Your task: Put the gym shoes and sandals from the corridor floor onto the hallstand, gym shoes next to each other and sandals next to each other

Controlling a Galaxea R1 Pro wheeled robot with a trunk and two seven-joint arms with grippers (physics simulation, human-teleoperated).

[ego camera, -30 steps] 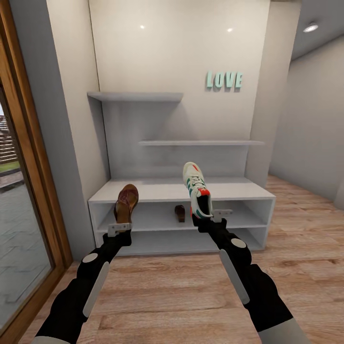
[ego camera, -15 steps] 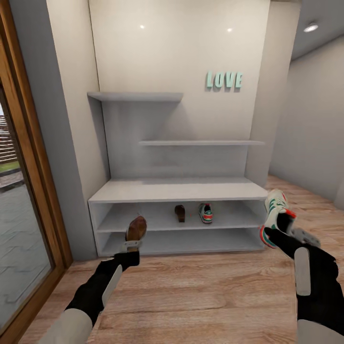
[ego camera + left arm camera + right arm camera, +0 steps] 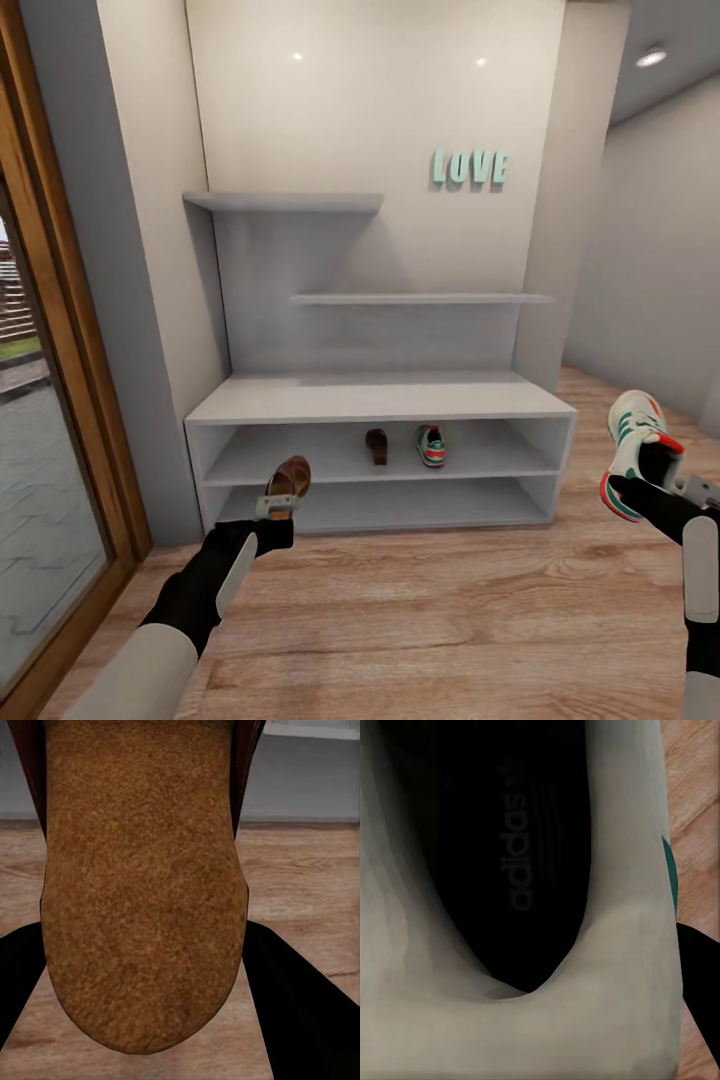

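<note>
The robot is facing the light grey hallstand [image 3: 380,400], and each arm is carrying one piece of footwear. The left gripper [image 3: 277,503] is clamping a brown sandal [image 3: 289,477] by its heel, holding it low in front of the unit's lower left shelf opening, toe pointing up and away; the left wrist view is looking straight onto its tan footbed [image 3: 142,885]. The right gripper [image 3: 668,488] is gripping a white gym shoe [image 3: 633,450] with green stripes, far out to the right, beyond the unit's end and above the wood-plank floor [image 3: 420,610]; the right wrist view is looking into its dark insole [image 3: 502,855]. On the upper low shelf, a second sandal [image 3: 376,445] and a second gym shoe [image 3: 431,445] are already sitting side by side near the middle. To do this step well, I judge, the held sandal should be going just left of the shelved sandal, and the held sneaker just right of the shelved one, each set flat and well inside the shelf edge before the fingers release.
</note>
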